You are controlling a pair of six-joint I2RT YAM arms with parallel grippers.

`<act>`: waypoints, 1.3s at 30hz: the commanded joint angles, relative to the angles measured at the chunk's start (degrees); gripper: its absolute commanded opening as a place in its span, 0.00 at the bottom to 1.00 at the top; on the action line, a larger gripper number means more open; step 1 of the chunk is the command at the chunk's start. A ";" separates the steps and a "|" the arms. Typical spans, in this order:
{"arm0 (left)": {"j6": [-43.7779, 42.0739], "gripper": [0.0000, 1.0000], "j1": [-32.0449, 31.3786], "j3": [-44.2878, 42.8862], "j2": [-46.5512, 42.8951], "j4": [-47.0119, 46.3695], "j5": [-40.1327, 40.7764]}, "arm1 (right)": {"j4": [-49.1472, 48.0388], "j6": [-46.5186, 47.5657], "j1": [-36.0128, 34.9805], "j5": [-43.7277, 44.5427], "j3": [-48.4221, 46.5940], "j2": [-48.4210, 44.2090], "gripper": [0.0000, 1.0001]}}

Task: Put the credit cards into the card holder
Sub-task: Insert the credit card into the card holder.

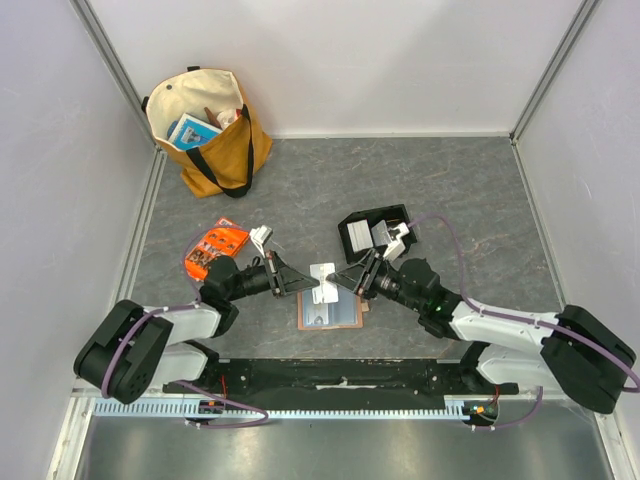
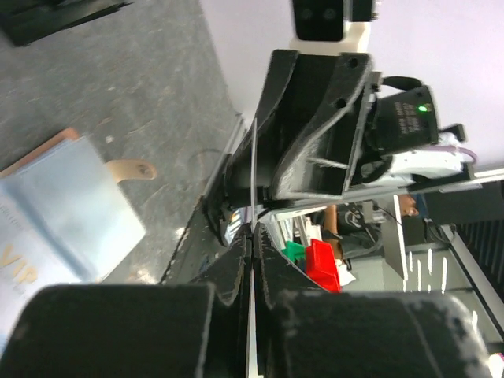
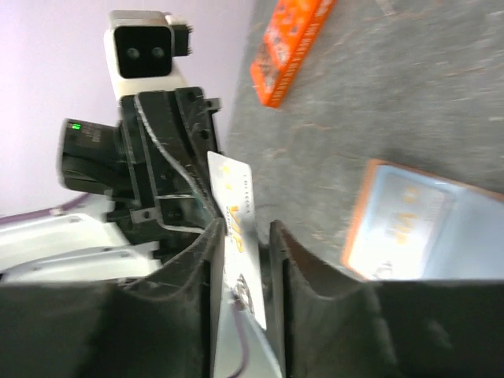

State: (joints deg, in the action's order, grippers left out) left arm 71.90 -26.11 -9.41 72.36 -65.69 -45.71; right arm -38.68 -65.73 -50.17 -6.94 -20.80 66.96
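The card holder (image 1: 331,313) lies open on the table between the arms, its light-blue inner face (image 2: 71,209) up; it also shows in the right wrist view (image 3: 417,228). My left gripper (image 1: 306,282) is shut on a white credit card (image 1: 323,283), seen edge-on in the left wrist view (image 2: 253,177). My right gripper (image 1: 346,279) faces it. Its jaws stand apart around the card's other end (image 3: 234,201), with a gap on one side. More pale cards (image 1: 385,235) sit in the black tray (image 1: 358,235).
An orange printed packet (image 1: 215,247) lies just beyond the left arm and shows in the right wrist view (image 3: 291,47). A yellow tote bag (image 1: 208,135) stands at the back left. Walls close in the table on three sides.
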 commanded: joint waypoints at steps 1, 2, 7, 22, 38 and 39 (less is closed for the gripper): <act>-9.73 0.02 0.00 -2.89 -2.57 22.13 1.50 | 12.45 4.02 1.83 6.40 0.59 -5.16 0.42; -11.41 0.02 0.00 -3.07 -3.09 24.88 2.29 | 16.05 5.43 1.92 7.80 0.23 -6.39 0.45; -17.58 0.02 -0.17 -6.76 -0.21 36.95 2.83 | 27.33 9.83 1.92 8.80 -2.84 -6.32 0.28; -23.03 0.02 -2.02 -10.98 8.41 41.52 5.28 | 25.67 9.93 1.83 3.69 -5.22 7.83 0.09; -26.99 0.02 -3.86 -12.92 10.34 46.01 9.24 | 29.71 9.92 1.83 6.59 -4.60 12.58 0.06; -26.46 0.02 -3.86 -12.83 10.78 44.79 8.89 | 29.71 9.84 1.83 6.59 -4.52 12.84 0.07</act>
State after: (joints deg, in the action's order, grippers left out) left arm 47.37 -29.71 -20.86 81.89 -19.20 -37.26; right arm -11.27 -56.34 -48.25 -2.02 -24.34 78.48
